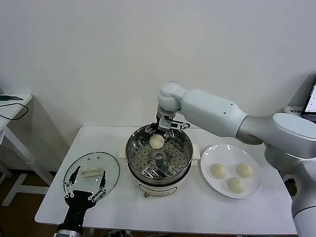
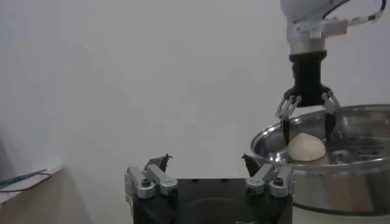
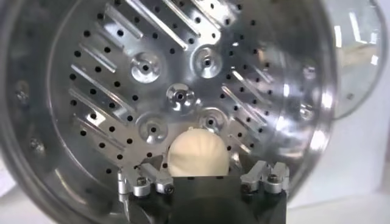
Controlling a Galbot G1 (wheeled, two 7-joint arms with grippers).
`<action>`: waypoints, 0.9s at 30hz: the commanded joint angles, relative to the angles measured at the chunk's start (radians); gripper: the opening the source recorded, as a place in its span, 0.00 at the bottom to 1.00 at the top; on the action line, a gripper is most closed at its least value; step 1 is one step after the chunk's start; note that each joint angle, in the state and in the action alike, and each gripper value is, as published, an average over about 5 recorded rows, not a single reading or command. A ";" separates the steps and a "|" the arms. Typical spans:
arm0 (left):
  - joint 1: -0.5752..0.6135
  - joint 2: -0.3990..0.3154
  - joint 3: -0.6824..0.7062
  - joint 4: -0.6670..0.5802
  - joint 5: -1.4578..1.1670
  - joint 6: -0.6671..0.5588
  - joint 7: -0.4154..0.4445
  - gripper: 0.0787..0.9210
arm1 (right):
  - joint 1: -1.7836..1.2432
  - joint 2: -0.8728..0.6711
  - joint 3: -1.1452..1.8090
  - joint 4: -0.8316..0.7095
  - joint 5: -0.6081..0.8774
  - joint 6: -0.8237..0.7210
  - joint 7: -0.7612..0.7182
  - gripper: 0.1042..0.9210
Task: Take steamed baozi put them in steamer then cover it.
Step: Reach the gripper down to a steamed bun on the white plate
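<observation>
At the counter's (image 1: 197,212) near left, the left pincer (image 1: 85,186) hovers spread wide and empty above the glass cover (image 1: 111,168). 3 baozi (image 1: 236,184) sit on the right-hand plate (image 1: 256,185). Farther back, the right pincer (image 1: 164,129) stands open over 1 baozi (image 1: 156,141) inside the steamer (image 1: 183,163).

Steamer (image 1: 159,159): set mid-table, one bun (image 1: 156,141) on its tray.
Right gripper (image 1: 164,129): held above that bun, fingers spread.
Plate (image 1: 231,170): three buns kept.
Left gripper (image 1: 85,185): open over glass lid (image 1: 92,172).
</observation>
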 commanded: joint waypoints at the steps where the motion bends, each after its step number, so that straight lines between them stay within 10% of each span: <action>1: 0.000 -0.001 -0.005 -0.008 0.017 0.014 -0.012 0.88 | 0.223 -0.253 -0.158 0.064 0.593 -0.410 0.000 0.88; 14: -0.014 0.013 -0.006 -0.011 0.030 0.014 -0.012 0.88 | 0.134 -0.623 -0.375 0.048 0.648 -0.573 0.051 0.88; 27: -0.022 -0.009 -0.003 -0.004 0.011 0.021 -0.010 0.88 | -0.099 -0.537 -0.329 0.027 0.568 -0.621 0.152 0.88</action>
